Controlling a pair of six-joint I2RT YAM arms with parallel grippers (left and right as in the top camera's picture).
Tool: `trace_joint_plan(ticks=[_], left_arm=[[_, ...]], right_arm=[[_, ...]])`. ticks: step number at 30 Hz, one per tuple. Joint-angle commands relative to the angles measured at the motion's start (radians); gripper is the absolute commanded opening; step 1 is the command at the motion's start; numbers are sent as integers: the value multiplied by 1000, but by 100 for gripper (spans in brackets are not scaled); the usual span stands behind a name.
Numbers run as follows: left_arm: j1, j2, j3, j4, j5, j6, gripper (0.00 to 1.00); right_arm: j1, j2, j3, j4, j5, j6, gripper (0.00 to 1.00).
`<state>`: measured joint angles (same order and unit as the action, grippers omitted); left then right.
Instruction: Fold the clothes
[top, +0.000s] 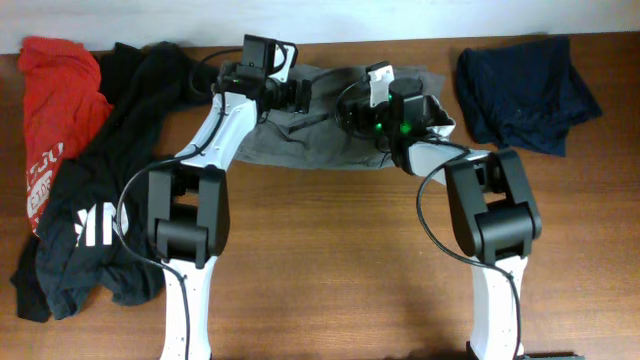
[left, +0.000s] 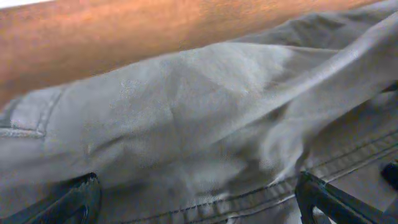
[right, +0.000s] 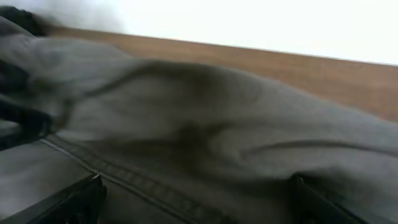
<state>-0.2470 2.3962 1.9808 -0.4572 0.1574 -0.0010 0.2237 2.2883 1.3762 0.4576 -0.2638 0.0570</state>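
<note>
The grey-khaki shorts (top: 310, 142) lie bunched at the far middle of the table. My left gripper (top: 296, 96) is just above their left part. In the left wrist view (left: 198, 194) its fingers stand wide apart, open, with a stitched seam of the shorts (left: 186, 112) between them. My right gripper (top: 358, 110) is just above the shorts' right part. In the right wrist view (right: 196, 190) it is open too, over dark folds of the shorts (right: 205, 118). Neither gripper holds the cloth.
A black white-printed tee (top: 110, 200) and a red tee (top: 55, 110) lie heaped at the left. A navy garment (top: 525, 90) lies at the far right. The wooden table (top: 330, 260) ends just behind the shorts at a white wall.
</note>
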Motion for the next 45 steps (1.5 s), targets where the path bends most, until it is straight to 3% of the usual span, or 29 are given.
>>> trace_joint_plan(ticks=[1,11,24,35,42,45], left_arm=[[6,59,4,4,-54,-10,99],[29,113,2,-8,-139,-11,99],[100,112,2,-18,-135,-10,99],[100,-13,51,-168,-63,-6,99],[100,-152,53,-261,-29,-6,99],[106,-216,53,-310,-14,-7,99]], right_arm=[[2,61,45,3,48,14,99],[-133,69,45,-43,87,15,99],[-291,2,55,-104,-72,49,99],[-336,-198,176,-488,-228,43,98],[-328,-213,209,-668,-314,-27,99],[-316,-202,209,-760,-312,-95,89]])
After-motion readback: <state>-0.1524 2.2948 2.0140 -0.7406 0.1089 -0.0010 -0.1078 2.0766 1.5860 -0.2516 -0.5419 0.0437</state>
